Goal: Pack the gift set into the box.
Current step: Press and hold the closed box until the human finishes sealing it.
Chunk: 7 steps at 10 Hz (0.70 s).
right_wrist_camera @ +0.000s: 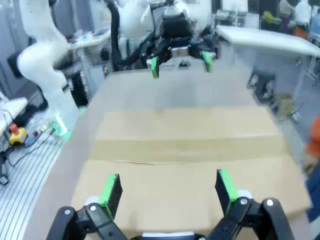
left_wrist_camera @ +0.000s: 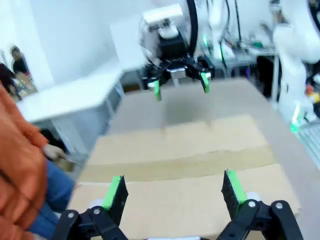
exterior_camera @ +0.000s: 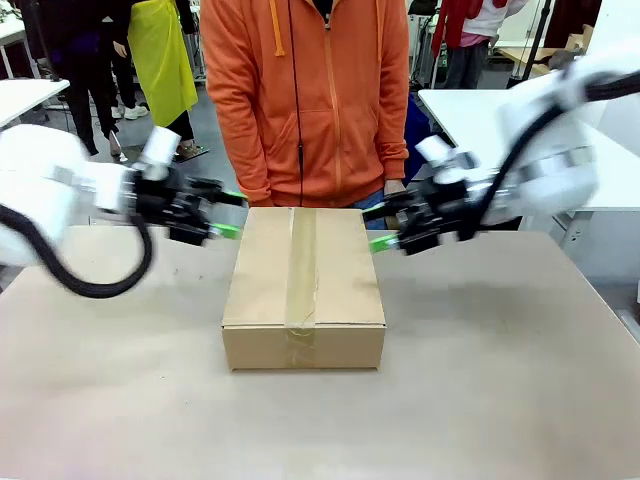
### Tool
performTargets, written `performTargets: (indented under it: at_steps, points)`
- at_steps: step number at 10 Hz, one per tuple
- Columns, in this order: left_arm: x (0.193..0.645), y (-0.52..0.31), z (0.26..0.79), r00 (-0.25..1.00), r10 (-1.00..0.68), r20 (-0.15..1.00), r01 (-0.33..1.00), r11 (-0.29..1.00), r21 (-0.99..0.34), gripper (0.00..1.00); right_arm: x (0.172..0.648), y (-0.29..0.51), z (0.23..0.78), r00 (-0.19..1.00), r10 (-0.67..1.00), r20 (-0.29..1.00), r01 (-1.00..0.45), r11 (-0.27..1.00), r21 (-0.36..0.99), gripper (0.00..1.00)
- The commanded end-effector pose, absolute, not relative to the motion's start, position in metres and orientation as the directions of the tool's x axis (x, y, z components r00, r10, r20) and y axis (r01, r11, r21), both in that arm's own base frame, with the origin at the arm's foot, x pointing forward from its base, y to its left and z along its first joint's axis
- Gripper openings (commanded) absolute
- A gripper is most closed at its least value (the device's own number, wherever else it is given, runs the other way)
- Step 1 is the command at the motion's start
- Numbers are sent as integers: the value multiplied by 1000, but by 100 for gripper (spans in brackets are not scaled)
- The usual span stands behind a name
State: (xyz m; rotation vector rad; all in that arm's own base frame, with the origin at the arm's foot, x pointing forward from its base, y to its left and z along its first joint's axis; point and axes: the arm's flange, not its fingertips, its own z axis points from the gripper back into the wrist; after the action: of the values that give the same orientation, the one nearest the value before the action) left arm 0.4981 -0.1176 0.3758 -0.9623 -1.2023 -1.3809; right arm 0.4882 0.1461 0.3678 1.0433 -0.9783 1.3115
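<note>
1. Brown cardboard took up the middle of the table [exterior_camera: 520, 400]: the box [exterior_camera: 304, 288] lay there with its top flaps down and a strip of brown tape [exterior_camera: 301, 270] running near to far along the seam.

2. Left gripper [exterior_camera: 226, 214] hung just off the box's far-left corner, above the table, its green-padded fingers spread wide and clamped on nothing. In its own wrist view the two fingers [left_wrist_camera: 116, 196] stood well apart with the box top between and beyond them.

3. Right gripper [exterior_camera: 378, 227] mirrored it at the far-right corner, fingers likewise parted and empty; its wrist view showed bare cardboard between the pads [right_wrist_camera: 111, 191]. Whether either pad touched the box edge could not be told.

4. Across the table a person in an orange hoodie [exterior_camera: 305, 95] stood close behind the box, hands low by its far edge and mostly hidden.

5. No tray or pouch lay on the table, so the gift set, if packed, would have been inside the closed box; that could not be confirmed.

6. Judged from this layout, the task looked either almost finished, with the box shut, or barely begun, with the flaps not yet opened. The two grippers facing each other across the box suggested a two-sided move on it.
</note>
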Motion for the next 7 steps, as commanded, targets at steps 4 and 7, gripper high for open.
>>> performTargets:
  at_steps: [4, 7]
  points:
    - [388, 50, 328, -202, 27, 979, 853, 496, 162, 100, 379, -62, 337, -105, -132, 986, -837, 547, -16, 100]
    - [384, 54, 356, -180, -8, 984, 902, 397, 168, 100, 377, -56, 359, -16, -61, 998, -907, 420, 11, 100]
